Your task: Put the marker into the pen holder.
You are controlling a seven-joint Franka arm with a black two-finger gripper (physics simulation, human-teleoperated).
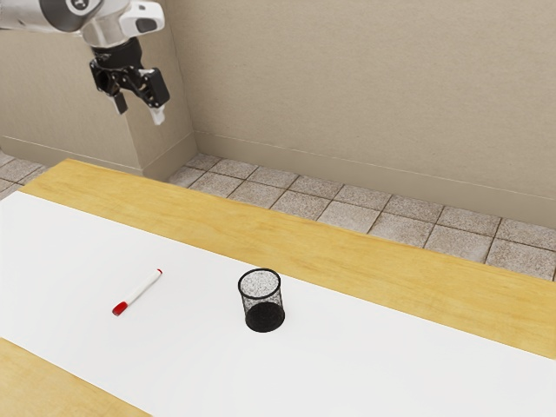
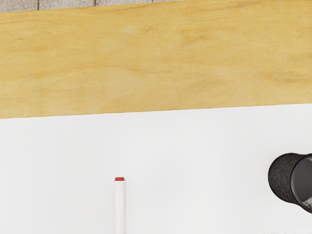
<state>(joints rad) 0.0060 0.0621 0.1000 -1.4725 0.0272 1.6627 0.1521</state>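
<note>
One red-capped marker [image 1: 142, 288] lies flat on the desk's white covering [image 1: 195, 365], well below the spread hand [image 1: 139, 109]; its long axis points past the upright mesh pen holder [image 1: 263, 316], so the grip should probably close across the barrel.

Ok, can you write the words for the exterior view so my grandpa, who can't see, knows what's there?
A white, red-capped marker lies on a white strip across a wooden table, apart from an upright black mesh pen holder. At the exterior view's upper left, a robot's black gripper hangs open, holding nothing.
</note>
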